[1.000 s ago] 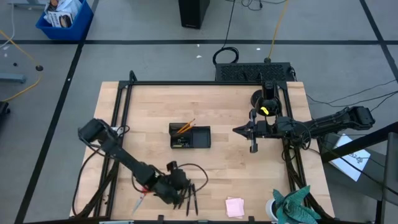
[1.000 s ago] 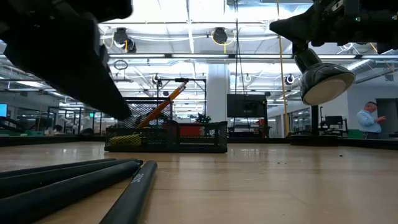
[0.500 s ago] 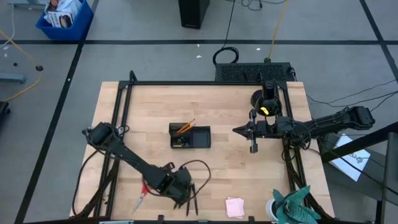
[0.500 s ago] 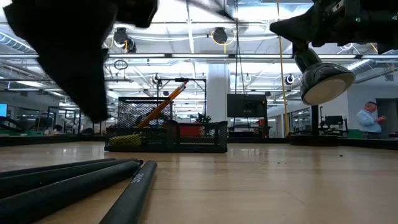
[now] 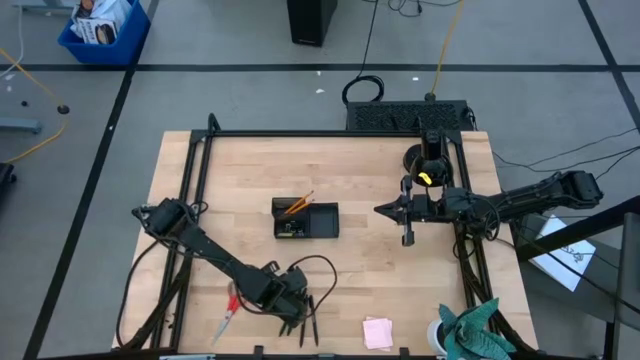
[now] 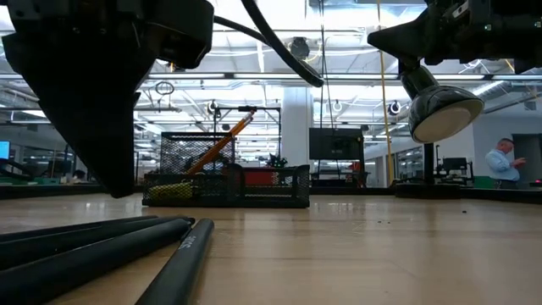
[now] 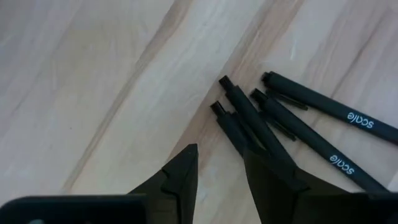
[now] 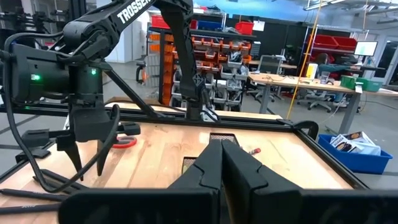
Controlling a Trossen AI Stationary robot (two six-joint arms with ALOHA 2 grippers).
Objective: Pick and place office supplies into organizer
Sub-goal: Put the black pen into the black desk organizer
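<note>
I found the left gripper (image 5: pixel 291 312) low over the near edge of the table, at about seven o'clock from the organizer (image 5: pixel 306 220), directly above the cluster of black pens (image 7: pixel 292 134). Its fingers (image 7: pixel 180 180) were spread with a visible gap and nothing between them. In the left wrist view one finger sat against the cap end of the nearest pen while the other stood over bare wood, so the pen was not yet straddled.

The right gripper (image 5: pixel 385 209) waited at three o'clock from the organizer, raised off the table, its fingers pressed together and empty.

The organizer lay near the table centre with orange pencils (image 5: pixel 297 205) already leaning out of its left compartment. The red-handled scissors (image 5: pixel 229 313) lay at nine o'clock from the left gripper, and the pink sticky-note pad (image 5: pixel 377 332) at four o'clock from it.

My judgement: the step in hand was picking up one pen. The pens lay close, some touching, so I would take the outermost one, shift the gripper sideways until the fingers bracketed its barrel crosswise near mid-length, then descend fully before closing. Closing from the present position risked pinching the cap tip or dragging a neighbouring pen.
</note>
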